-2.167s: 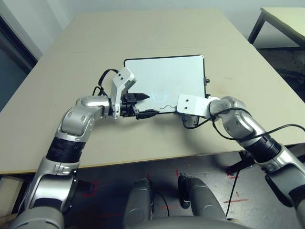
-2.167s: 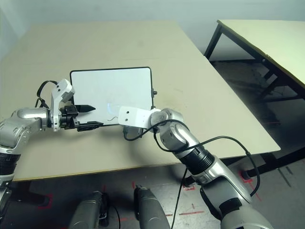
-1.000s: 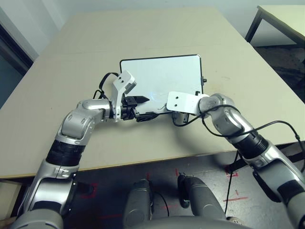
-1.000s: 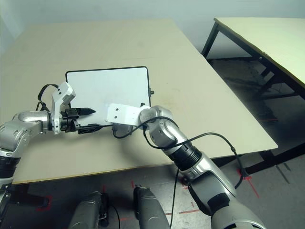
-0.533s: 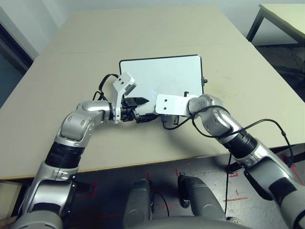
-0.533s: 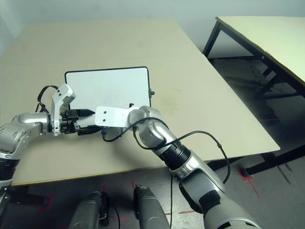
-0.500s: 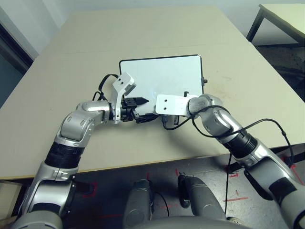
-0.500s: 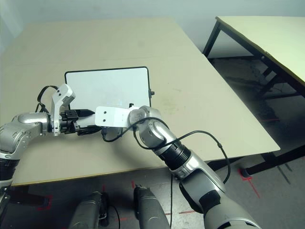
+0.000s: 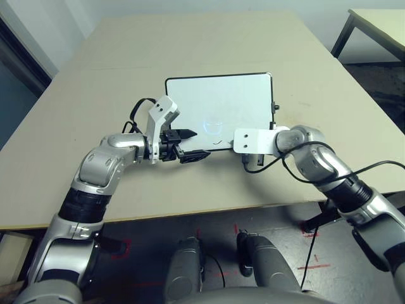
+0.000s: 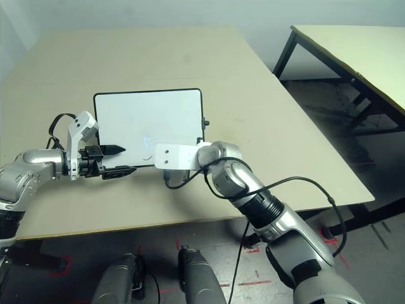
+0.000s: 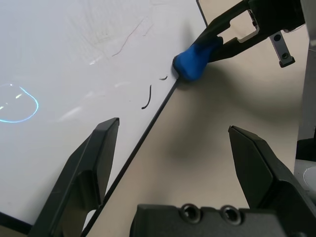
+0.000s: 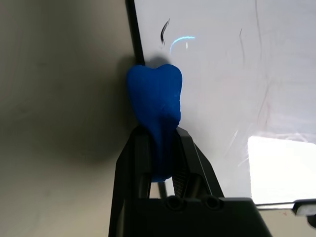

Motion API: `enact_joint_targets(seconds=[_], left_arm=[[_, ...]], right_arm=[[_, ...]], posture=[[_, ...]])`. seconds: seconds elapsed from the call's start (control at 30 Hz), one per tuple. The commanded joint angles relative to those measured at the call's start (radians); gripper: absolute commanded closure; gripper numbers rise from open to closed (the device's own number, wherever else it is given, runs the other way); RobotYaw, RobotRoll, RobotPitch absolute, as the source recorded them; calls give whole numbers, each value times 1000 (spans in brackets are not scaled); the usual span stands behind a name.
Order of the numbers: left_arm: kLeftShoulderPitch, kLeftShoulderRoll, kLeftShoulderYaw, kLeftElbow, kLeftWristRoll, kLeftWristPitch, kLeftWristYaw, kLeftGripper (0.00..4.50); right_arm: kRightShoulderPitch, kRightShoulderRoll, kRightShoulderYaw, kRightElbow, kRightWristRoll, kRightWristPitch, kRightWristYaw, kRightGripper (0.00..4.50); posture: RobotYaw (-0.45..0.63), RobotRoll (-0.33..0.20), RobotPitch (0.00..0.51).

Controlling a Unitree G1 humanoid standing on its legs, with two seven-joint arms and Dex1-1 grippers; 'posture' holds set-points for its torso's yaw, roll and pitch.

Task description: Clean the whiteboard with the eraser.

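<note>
Our right end effector (image 12: 157, 148) pinching eraser (image 12: 155, 106) at whiteboard (image 9: 221, 101) near edge; left end effector (image 11: 173, 163) spread over desk (image 9: 126, 57).

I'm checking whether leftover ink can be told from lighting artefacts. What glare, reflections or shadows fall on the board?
Left wrist view: a pale blue arc of reflected light on the whiteboard, separate from the dark squiggles; the eraser casts a soft shadow on the table. Right wrist view: a bright glare patch low on the board, plus the same arc near the eraser. Left eye view: the arc shows faintly mid-board.
</note>
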Motion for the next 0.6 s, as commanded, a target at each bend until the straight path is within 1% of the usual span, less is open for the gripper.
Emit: enact_joint_targets(seconds=[0.03, 0.17, 0.37, 0.6], left_arm=[[-1, 6, -8, 6, 5, -5, -5, 0], [5, 6, -5, 3, 4, -5, -2, 0], [44, 18, 13, -24, -4, 5, 10, 0], [80, 37, 41, -52, -17, 18, 31, 0]], right_arm=[[13, 8, 1, 33, -15, 14, -6, 3964], [-13, 48, -1, 61, -12, -3, -22, 3964], [-69, 119, -1, 127, -13, -43, -44, 3964], [-84, 169, 26, 161, -25, -73, -36, 3964]], posture=[[-73, 0, 155], [-66, 0, 160], [-48, 0, 172], [-30, 0, 190]])
